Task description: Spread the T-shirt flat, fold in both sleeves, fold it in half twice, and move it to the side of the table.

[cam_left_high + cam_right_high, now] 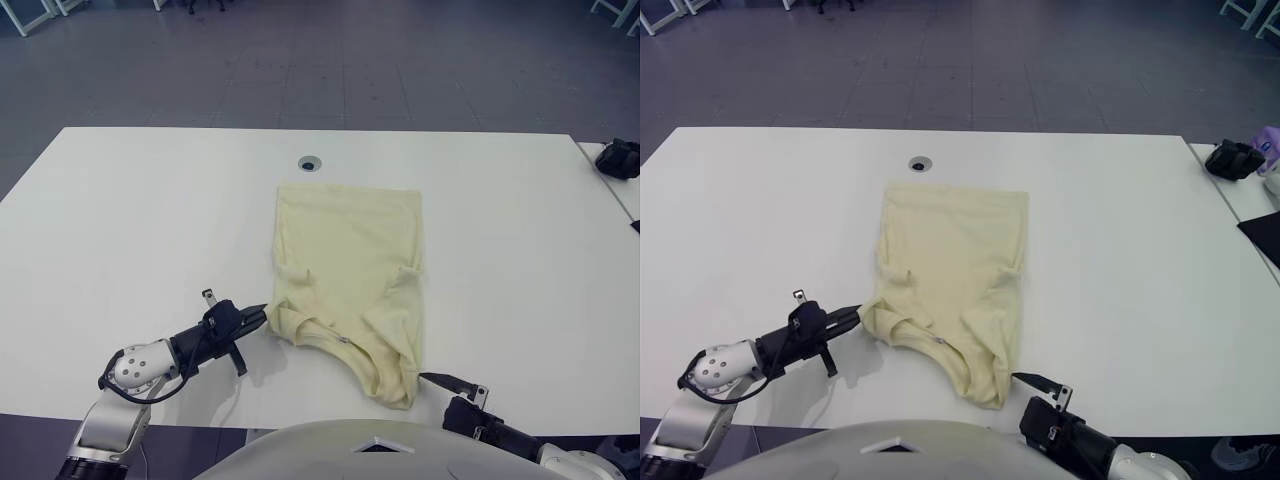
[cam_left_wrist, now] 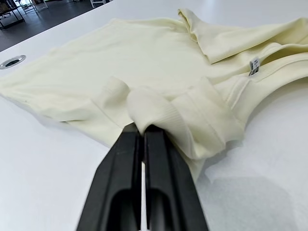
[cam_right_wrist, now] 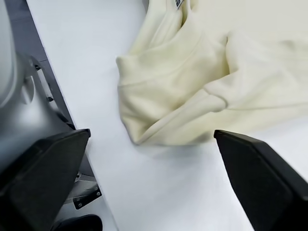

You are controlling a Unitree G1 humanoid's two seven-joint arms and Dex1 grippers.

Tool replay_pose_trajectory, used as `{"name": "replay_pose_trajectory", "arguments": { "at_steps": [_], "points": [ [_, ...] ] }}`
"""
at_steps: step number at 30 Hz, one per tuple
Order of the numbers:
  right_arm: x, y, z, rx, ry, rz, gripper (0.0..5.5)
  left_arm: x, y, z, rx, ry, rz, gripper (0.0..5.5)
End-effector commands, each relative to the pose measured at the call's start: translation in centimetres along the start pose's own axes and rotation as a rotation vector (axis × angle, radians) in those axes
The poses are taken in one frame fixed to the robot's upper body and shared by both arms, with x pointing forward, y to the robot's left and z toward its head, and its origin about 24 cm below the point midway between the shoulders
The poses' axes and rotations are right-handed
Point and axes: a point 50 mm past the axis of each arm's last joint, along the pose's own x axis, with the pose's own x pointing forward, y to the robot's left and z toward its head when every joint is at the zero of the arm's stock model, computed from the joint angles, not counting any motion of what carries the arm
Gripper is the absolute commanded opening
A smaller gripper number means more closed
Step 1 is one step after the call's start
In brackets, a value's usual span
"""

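Note:
A pale yellow T-shirt (image 1: pixel 348 270) lies on the white table (image 1: pixel 120 220), its sleeves folded inward and its collar toward me. My left gripper (image 1: pixel 260 312) rests low on the table at the shirt's near left corner. Its fingers (image 2: pixel 156 144) are shut on a rolled edge of the fabric (image 2: pixel 154 110). My right gripper (image 1: pixel 445 385) sits at the near right corner, just off the cloth. In the right wrist view this gripper (image 3: pixel 152 144) is open wide, with the shirt's folded corner (image 3: pixel 163 110) just ahead of the gap and nothing held.
A round cable hole (image 1: pixel 309 163) sits in the table just beyond the shirt's far edge. A black object (image 1: pixel 620 158) lies on the adjoining table at the far right. Bare table surface stretches to both sides of the shirt.

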Motion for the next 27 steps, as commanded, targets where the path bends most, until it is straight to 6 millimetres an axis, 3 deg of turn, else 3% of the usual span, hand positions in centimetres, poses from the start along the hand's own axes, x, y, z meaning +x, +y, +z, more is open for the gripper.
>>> {"name": "replay_pose_trajectory", "arguments": {
  "at_steps": [1,12,20,27],
  "points": [
    [-0.2,0.2,0.4,0.003,0.006,-0.010,4.84,-0.1,0.1,0.1,0.008,0.009,-0.003,0.00],
    [0.5,-0.9,-1.8,0.020,0.096,-0.049,3.09,-0.3,-0.3,0.1,-0.001,0.013,-0.003,0.00],
    [1.8,-1.1,-3.3,-0.058,0.134,-0.005,4.29,-0.3,0.0,0.2,0.000,0.016,-0.001,0.00],
    [2.1,-0.3,-2.8,-0.082,0.132,0.010,3.11,-0.4,-0.1,0.1,-0.002,0.017,0.001,0.00]
  ]
}}
